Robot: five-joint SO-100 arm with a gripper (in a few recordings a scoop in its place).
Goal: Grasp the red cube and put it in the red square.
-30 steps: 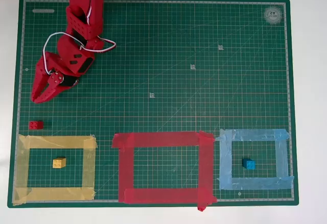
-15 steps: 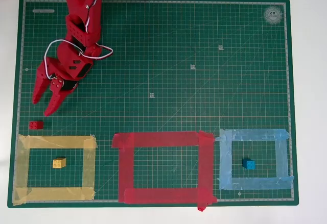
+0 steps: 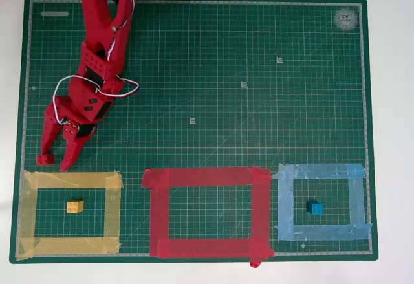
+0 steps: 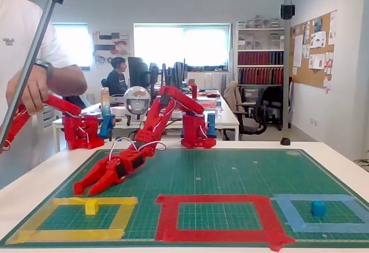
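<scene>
The setting is an office used as a robotics lab. In the fixed view, desks with computer monitors (image 4: 151, 73) fill the background, where a seated person (image 4: 117, 75) works below a wide window (image 4: 182, 44). Shelves of red binders (image 4: 259, 66) line the right side beside a cork pinboard (image 4: 314, 41) carrying papers. An office chair (image 4: 249, 113) stands near the white bench (image 4: 351, 166), which carries a green gridded cutting mat (image 4: 242, 169).

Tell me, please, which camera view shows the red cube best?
The overhead view: the red cube lies on the green mat, just above the yellow tape outline, at the open gripper's fingertip. In the fixed view the gripper fingers cover that spot, so the cube cannot be made out.
</scene>
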